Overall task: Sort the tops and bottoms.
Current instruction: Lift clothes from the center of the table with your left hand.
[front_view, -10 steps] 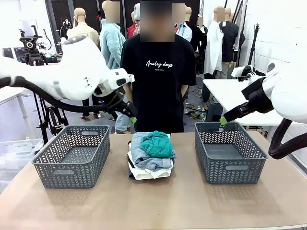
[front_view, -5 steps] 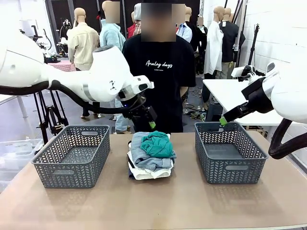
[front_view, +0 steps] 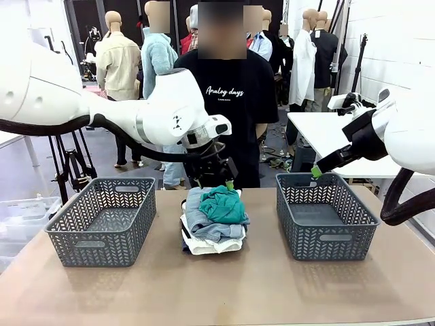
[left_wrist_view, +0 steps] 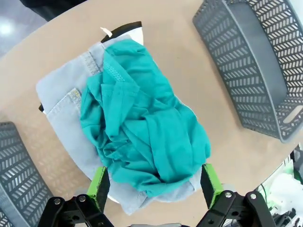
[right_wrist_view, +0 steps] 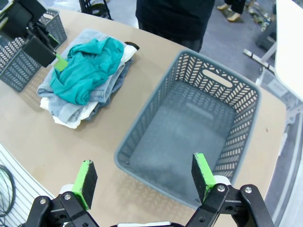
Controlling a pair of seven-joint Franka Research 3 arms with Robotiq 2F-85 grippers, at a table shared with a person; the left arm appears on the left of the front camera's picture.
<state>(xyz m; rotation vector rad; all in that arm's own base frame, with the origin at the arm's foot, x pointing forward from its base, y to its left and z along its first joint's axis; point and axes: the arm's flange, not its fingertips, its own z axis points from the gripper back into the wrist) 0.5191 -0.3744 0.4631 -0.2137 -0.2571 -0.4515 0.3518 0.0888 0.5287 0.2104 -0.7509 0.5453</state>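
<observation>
Clothing is lying in one small pile at the middle of the bench (front_view: 272,292), nearer its far edge than its near edge. The teal-green top (front_view: 223,205) is sitting crumpled on the pile. It is resting on the pale-blue denim bottoms (front_view: 204,229), which are lying over the white bottoms (front_view: 212,246) with black edging. A dark strip is showing at the pile's left side, too little of it to tell what it is.

The left gripper (left_wrist_view: 155,183) is hovering just above the far side of the pile. Its jaws are standing wide apart and holding nothing. In the wrist view its green pads (left_wrist_view: 99,183) are framing one end of the teal-green top, and whether they are touching the cloth cannot be told.

The right gripper (right_wrist_view: 144,177) is hanging in front of the middle of the right basket's far rim in the front view, also spread wide and gripping nothing. That basket is standing toward the bench's right edge, and the left basket (front_view: 95,238) is standing toward its left edge, each well apart from the pile. A person (front_view: 228,102) in a black T-shirt is standing at the far edge, behind the pile.
</observation>
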